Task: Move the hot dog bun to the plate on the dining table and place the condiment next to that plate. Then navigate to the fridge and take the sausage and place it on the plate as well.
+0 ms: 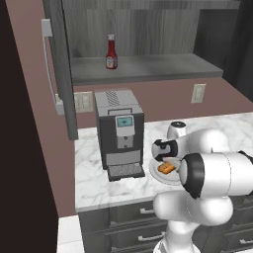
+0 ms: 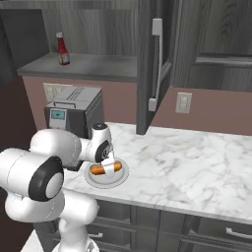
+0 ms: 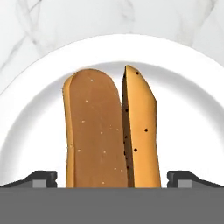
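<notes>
The hot dog bun [image 3: 109,131], orange-tan and split lengthwise, lies on a round white dish [image 3: 39,109] on the marble counter. My gripper [image 3: 112,179] hangs open just above it, one fingertip [image 3: 43,178] on each side of the bun, nothing held. From the base cameras the hand [image 1: 167,162] [image 2: 106,161] points down over the bun [image 1: 166,168] [image 2: 98,170]. The condiment [image 1: 111,52] [image 2: 62,49], a red ketchup bottle, stands upright on a grey shelf behind. The dining table with its plate, the fridge and the sausage are out of view.
A grey coffee machine [image 1: 120,133] [image 2: 74,115] stands close left of the white dish [image 1: 157,175] [image 2: 106,183]. A dark cabinet door with a long handle [image 1: 47,59] [image 2: 157,64] juts out over the marble counter [image 2: 187,167]. Drawers sit below the counter edge.
</notes>
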Robot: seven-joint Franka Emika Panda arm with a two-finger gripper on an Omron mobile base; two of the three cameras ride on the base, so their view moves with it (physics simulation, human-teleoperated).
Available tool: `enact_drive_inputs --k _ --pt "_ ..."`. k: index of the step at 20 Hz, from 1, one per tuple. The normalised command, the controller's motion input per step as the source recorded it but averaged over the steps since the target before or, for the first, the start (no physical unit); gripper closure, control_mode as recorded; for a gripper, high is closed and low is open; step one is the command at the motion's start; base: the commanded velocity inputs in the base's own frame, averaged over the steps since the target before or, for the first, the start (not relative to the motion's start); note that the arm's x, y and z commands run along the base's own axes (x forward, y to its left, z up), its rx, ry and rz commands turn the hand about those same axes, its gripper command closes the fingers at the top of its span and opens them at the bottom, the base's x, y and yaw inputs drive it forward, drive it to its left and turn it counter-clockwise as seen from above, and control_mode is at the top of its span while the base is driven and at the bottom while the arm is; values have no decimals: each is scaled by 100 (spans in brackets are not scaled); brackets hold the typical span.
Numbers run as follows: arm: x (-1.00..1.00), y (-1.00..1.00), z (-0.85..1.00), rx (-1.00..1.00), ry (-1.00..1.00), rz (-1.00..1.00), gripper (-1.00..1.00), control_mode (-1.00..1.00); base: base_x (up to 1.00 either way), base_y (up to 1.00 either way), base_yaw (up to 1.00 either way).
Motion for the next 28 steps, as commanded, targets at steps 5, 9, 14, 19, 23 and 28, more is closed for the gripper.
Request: enact_drive_inputs --k 5,9,14,19,23,28 --pt "0 0 -29 0 0 0 -100 -100 0 0 0" --pt "-1 0 -23 0 0 0 100 -100 0 0 0" --pt "-35 0 -2 0 -13 0 100 -100 0 0 0" --pt "-74 -1 17 0 -41 -5 100 -100 0 0 0" --pt "-66 1 64 0 -48 -5 100 -100 0 0 0" --pt "-43 6 91 -1 -41 -4 100 -100 0 0 0"
